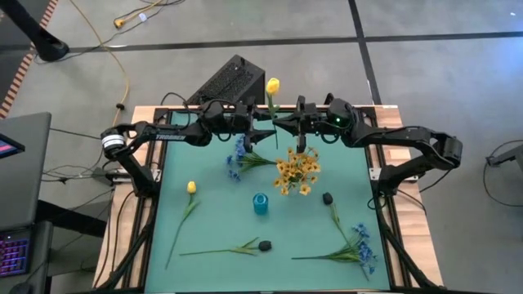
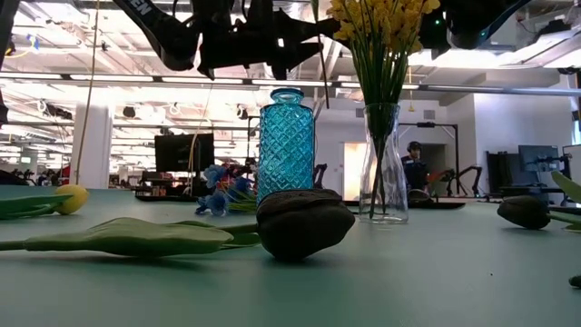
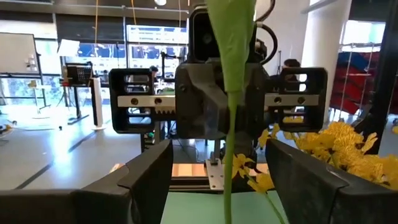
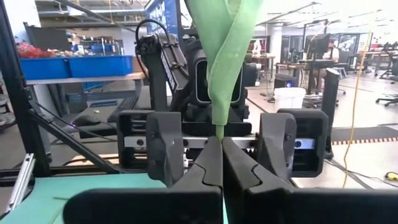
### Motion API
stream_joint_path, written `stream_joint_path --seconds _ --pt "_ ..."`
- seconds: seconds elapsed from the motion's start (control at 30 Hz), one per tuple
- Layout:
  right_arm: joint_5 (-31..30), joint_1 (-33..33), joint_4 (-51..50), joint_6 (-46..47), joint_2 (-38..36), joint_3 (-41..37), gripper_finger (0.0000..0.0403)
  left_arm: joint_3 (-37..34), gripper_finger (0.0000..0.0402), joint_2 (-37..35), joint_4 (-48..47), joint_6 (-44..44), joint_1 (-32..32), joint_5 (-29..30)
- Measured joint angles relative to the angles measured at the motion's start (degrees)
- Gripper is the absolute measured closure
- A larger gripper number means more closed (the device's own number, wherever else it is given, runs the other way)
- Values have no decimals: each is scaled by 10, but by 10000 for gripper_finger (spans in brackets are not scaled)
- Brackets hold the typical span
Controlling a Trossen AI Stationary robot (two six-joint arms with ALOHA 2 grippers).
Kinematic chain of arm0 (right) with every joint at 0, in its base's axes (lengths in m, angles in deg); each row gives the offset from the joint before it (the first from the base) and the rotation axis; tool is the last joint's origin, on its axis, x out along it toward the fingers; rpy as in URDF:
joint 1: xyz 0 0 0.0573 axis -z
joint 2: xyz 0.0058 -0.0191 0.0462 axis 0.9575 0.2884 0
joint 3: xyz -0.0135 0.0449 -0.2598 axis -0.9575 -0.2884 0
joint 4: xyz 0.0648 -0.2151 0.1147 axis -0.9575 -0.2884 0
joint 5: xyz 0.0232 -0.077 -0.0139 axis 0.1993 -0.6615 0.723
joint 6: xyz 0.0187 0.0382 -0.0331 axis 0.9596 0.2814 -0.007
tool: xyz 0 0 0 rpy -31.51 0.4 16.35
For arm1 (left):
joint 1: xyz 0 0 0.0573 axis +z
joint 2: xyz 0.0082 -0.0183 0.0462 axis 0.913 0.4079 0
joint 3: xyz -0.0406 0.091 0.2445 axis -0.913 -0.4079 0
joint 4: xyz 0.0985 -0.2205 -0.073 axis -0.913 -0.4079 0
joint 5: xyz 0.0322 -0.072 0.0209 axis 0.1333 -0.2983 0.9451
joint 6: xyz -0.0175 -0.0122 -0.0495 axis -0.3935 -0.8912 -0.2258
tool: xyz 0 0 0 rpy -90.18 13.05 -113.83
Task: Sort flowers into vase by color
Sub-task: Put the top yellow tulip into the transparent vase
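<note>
A yellow tulip stands upright in the air over the table's far part, between my two grippers. My right gripper is shut on its stem. My left gripper faces it from the left and is open; its fingers stand on either side of the stem without touching it. A clear vase holds yellow sprays. The blue vase stands nearer on the table, with nothing showing in it. My right gripper pinches the tulip's thin green stem between its two fingers, just under the leaves. The fingers come level from the table's right and lie across the stem. The tulip is lifted clear and upright, bloom on top, stem end hanging below.
Lying on the green mat: a blue spray next to the clear vase, a second yellow tulip at the left, two dark buds, and another blue spray at the near right. A black box sits beyond the far edge.
</note>
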Motion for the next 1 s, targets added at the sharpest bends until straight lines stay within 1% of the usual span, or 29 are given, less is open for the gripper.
stream_joint_path --seconds 0.13,0.47,0.67,1.0 --pt "0 0 0 0 0 0 385 0 193 0 -9 -4 0 0" --pt "1 -6 -2 5 0 0 380 0 324 0 -12 -10 0 -21" --pt "0 -19 -2 5 0 0 374 0 392 0 -10 -4 0 -27" --pt "-2 -21 -6 15 0 0 345 0 400 0 -11 0 0 -26"
